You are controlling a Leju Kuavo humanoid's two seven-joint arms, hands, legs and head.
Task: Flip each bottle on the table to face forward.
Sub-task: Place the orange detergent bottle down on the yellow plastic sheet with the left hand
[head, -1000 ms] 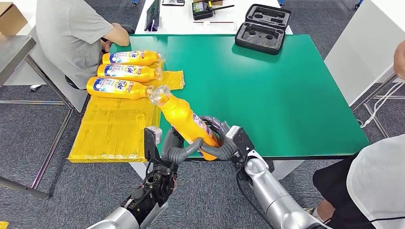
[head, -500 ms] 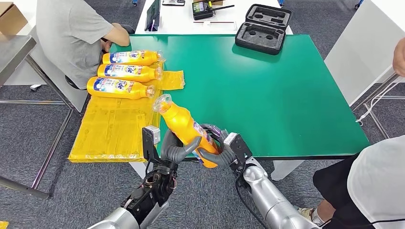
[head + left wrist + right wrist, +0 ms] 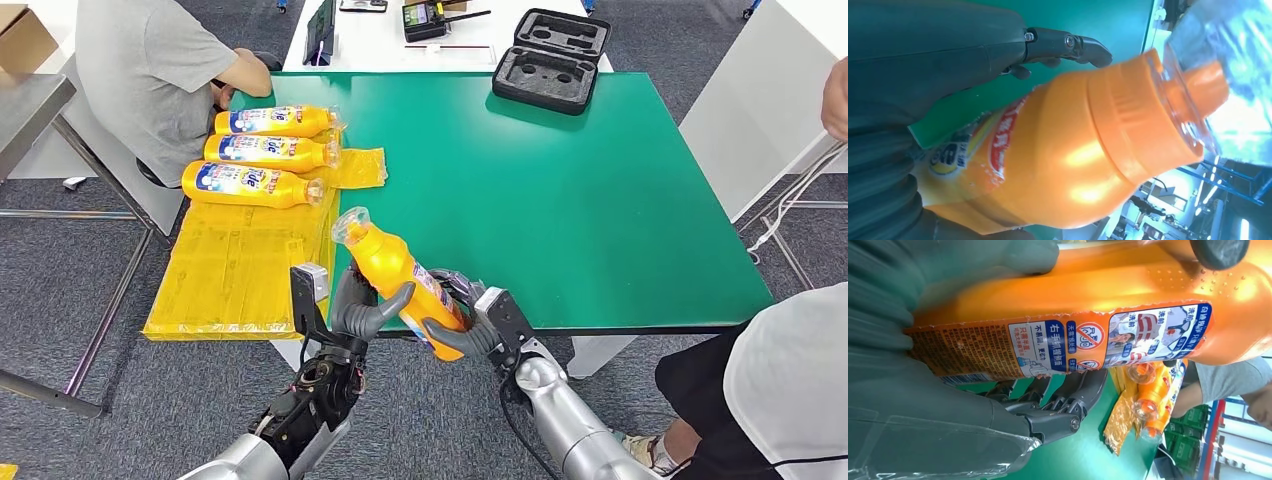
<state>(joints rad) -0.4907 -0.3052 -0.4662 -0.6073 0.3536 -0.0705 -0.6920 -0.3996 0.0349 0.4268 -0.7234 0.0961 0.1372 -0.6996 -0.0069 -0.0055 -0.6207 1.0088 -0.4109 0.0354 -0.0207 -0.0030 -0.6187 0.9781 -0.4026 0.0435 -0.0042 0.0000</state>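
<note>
You are looking down at a green table (image 3: 600,200) from the robot's head. Both hands meet at the near edge and share one orange bottle (image 3: 400,278), lifted off the table and tilted, its clear cap pointing up and away toward the far left. The left hand (image 3: 362,308) holds its open fingers alongside the bottle's upper part on the left side. The right hand (image 3: 462,322) cups the bottle's base from the right, its fingers curled under and around it. The right hand is closed on the bottle, the left is open.

From the left wrist, you see the bottle (image 3: 1063,160) close up, neck and clear cap beyond the dark fingers (image 3: 1068,44) that reach over it. From the right wrist, the printed back label faces the camera, with the thumb (image 3: 998,257) pressed on the bottle (image 3: 1128,285).

Three more orange bottles (image 3: 268,150) lie on their sides in a row at the far left of the table, labels up, caps pointing right, partly on a yellow plastic sheet (image 3: 235,265) hanging over the table's left edge. A person in a grey shirt (image 3: 150,70) sits just behind them. A black foam case (image 3: 550,60) rests at the far edge.
</note>
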